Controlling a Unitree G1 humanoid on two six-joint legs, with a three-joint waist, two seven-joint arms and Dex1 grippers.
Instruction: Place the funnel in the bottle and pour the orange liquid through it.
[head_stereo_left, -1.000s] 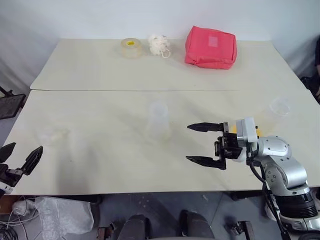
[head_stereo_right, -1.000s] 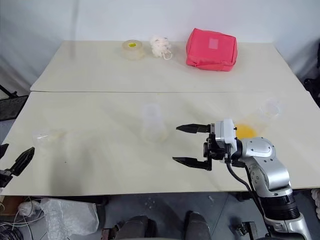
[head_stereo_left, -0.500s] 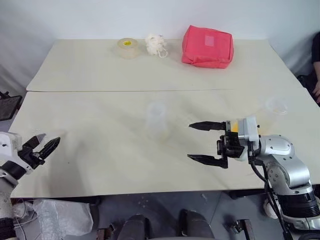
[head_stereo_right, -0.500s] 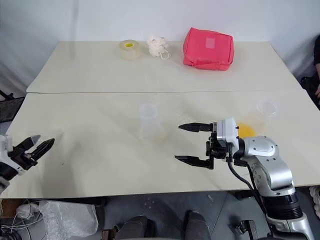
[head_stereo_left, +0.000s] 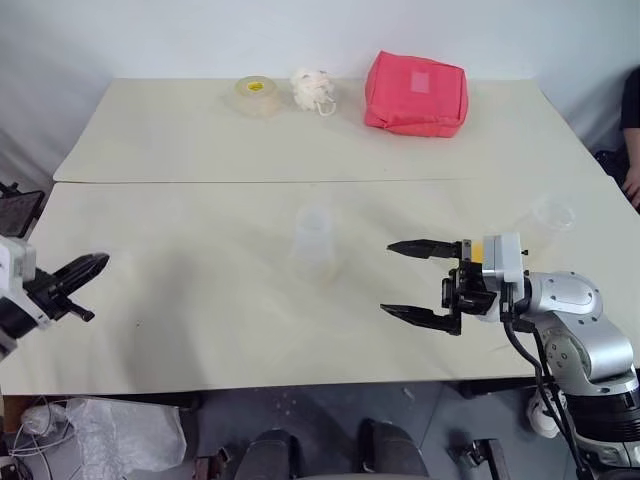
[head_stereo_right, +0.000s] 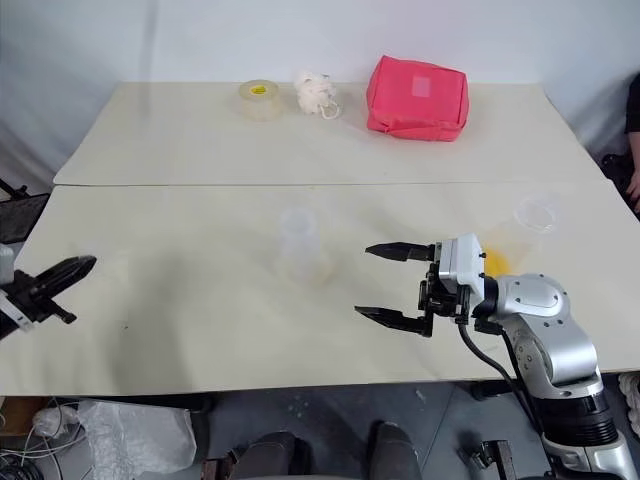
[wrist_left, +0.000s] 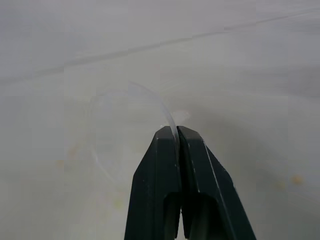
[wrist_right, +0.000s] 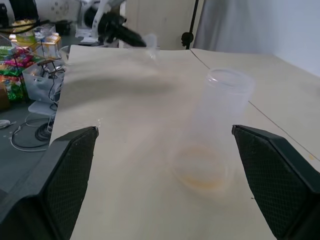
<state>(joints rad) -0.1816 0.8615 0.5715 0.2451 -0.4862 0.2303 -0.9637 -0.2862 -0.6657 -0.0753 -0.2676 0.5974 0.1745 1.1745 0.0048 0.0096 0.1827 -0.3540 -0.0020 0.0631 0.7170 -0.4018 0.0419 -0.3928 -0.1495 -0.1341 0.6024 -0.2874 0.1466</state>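
Note:
In the left wrist view my left gripper (wrist_left: 170, 132) is shut on the rim of the funnel (wrist_left: 150, 97), a faint clear ring over the table. That gripper (head_stereo_left: 95, 265) sits at the table's left edge; the right wrist view shows it in the distance with the funnel (wrist_right: 151, 40) at its tip. The bottle (head_stereo_left: 313, 240), a clear flask, stands upright mid-table. My right gripper (head_stereo_left: 387, 278) stands open to the bottle's right, pointing at it, with nothing between its fingers. Behind it, in a second clear flask (head_stereo_right: 538, 213), is the orange liquid (head_stereo_right: 494, 262).
Along the far table stand a red pouch (head_stereo_left: 416, 93), a tape roll (head_stereo_left: 254, 95) and a white fluffy ball (head_stereo_left: 314, 88). A seam (head_stereo_left: 200, 182) divides the two tabletops. A person (head_stereo_left: 632, 110) sits at the right edge.
My left gripper has gone from open to shut on the funnel and has moved forward over the table's left edge. The right gripper has stayed put and open.

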